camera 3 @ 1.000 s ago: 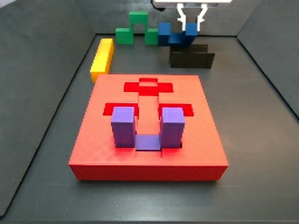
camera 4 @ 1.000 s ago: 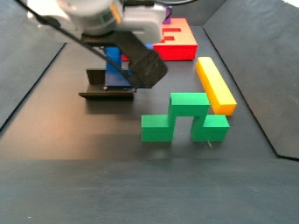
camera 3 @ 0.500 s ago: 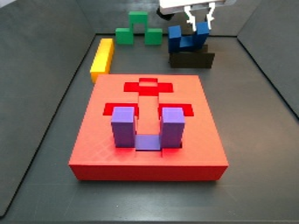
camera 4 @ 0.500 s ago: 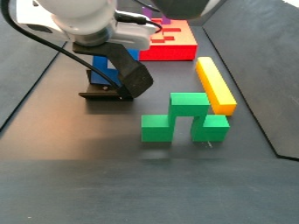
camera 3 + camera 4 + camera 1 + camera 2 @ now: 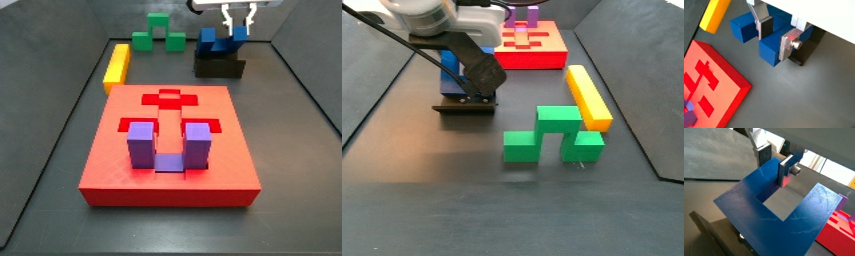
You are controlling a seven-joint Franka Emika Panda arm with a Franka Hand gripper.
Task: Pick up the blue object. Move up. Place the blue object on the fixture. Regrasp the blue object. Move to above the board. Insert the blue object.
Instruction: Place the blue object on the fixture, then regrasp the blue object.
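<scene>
While the blue object (image 5: 214, 41) is held at the fixture (image 5: 221, 67) at the far end of the floor, the end effector (image 5: 238, 28) sits right over one of its prongs. In both wrist views the silver fingers (image 5: 790, 44) straddle that prong, one plate on each flat face, and they appear to be pressed against it, so the end effector (image 5: 777, 166) looks closed on the blue object (image 5: 777, 213). A wrist view shows the U shape from above the open notch, with the fixture (image 5: 717, 235) dark beneath it. In a side view the arm covers most of the blue object (image 5: 449, 68), and the fixture (image 5: 466, 105) shows below it. The board (image 5: 170, 146) lies well apart, nearer the camera, with a purple U-shaped block (image 5: 168, 146) seated in it. A yellow bar (image 5: 118, 65) and green blocks (image 5: 158, 33) lie near the far end too.
</scene>
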